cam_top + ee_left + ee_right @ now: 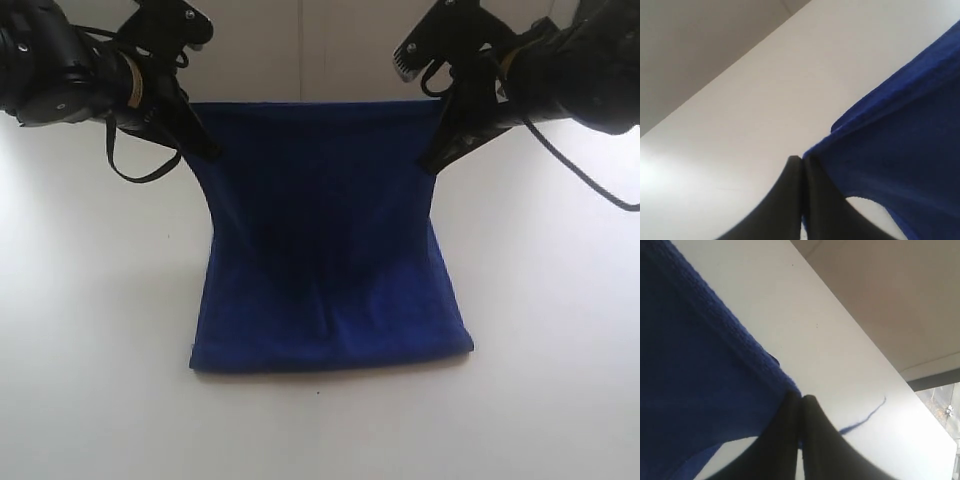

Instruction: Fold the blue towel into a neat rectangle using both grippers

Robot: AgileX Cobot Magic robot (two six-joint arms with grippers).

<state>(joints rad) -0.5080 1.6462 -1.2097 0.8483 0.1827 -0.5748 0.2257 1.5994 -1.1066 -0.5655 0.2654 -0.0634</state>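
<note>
Exterior: your left gripper (210, 150) and right gripper (431, 163) each pinch a corner of the blue towel (325, 260). The held edge runs taut between them, and the cloth drapes below onto the table (90, 350). Left wrist: tips clamped on cloth, bare table beyond. Right wrist: same pinch, loose thread (865, 417) just past the tips. Looks roomy all round.

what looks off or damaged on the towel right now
A loose blue thread trails from the towel corner pinched in the right pincer, which suggests fraying at that edge. Otherwise the top edge hangs level between it and the left pincer; nothing else looks odd.
</note>
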